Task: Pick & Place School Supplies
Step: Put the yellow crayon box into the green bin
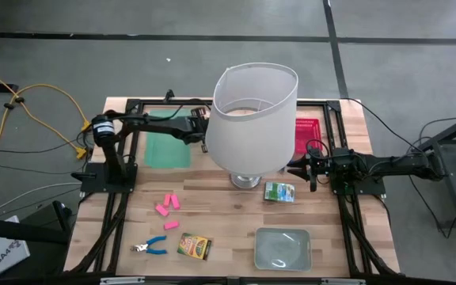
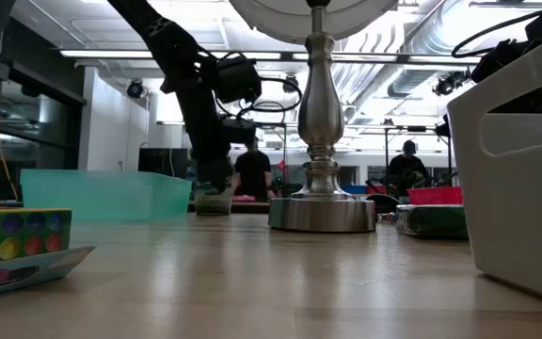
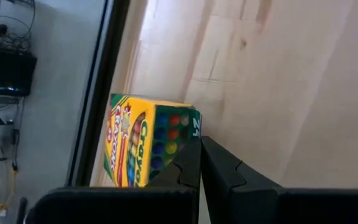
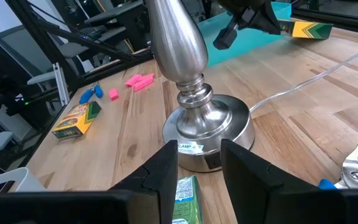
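Observation:
My left gripper (image 3: 199, 163) is shut at the table's far side, behind the white lampshade (image 1: 256, 115). A yellow-green crayon box (image 3: 143, 142) lies on the wood right beside its fingertips. My right gripper (image 4: 199, 163) is open, low over the table near the lamp's metal base (image 4: 207, 127). A green printed box (image 4: 185, 200) lies below its fingers, touching neither. Near the front edge lie four pink erasers (image 1: 167, 207), a blue-handled tool (image 1: 150, 248) and another crayon box (image 1: 194, 246). A second blue-handled tool (image 4: 353, 167) lies beside my right gripper. My left gripper has its shut fingertips (image 3: 191, 155) right against the corner of the crayon box (image 3: 188, 124) that lies on the table. I cannot tell whether they touch it.
The lamp stands mid-table, and its shade hides the far middle from above. A green tray (image 1: 169, 144) sits far left, a red tray (image 1: 308, 131) far right and a clear grey tray (image 1: 282, 247) near the front right. The lamp's cord (image 4: 303, 84) runs across the wood.

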Motion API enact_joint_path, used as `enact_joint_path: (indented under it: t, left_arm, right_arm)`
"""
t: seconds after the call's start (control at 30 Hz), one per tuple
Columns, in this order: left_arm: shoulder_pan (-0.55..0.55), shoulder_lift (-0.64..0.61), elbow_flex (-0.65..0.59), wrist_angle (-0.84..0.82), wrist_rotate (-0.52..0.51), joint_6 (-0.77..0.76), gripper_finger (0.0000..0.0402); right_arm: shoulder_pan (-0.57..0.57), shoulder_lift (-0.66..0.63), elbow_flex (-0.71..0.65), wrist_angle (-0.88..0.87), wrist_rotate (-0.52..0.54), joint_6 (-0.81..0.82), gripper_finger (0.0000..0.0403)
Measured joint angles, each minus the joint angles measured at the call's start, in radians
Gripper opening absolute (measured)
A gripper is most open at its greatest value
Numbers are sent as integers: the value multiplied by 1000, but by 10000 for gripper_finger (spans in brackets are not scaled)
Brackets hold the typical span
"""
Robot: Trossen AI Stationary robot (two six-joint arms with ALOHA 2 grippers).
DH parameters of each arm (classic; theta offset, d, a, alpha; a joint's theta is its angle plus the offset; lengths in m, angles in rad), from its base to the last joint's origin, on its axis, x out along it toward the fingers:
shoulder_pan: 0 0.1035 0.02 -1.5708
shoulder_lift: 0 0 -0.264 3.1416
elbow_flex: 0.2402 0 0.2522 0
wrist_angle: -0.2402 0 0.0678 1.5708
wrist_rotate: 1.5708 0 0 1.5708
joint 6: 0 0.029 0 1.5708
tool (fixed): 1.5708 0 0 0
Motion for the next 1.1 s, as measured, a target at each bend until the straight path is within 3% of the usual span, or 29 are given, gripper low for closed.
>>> enact_joint_path:
  t: [0.47,1.1]
  left_arm:
    - [46,-29,0,-16,43,-79,0]
    - [60,-134,-1,-12,33,-67,0]
  right_arm:
    - [0,0,0,0,0,0,113]
    - [0,0,0,0,0,0,113]
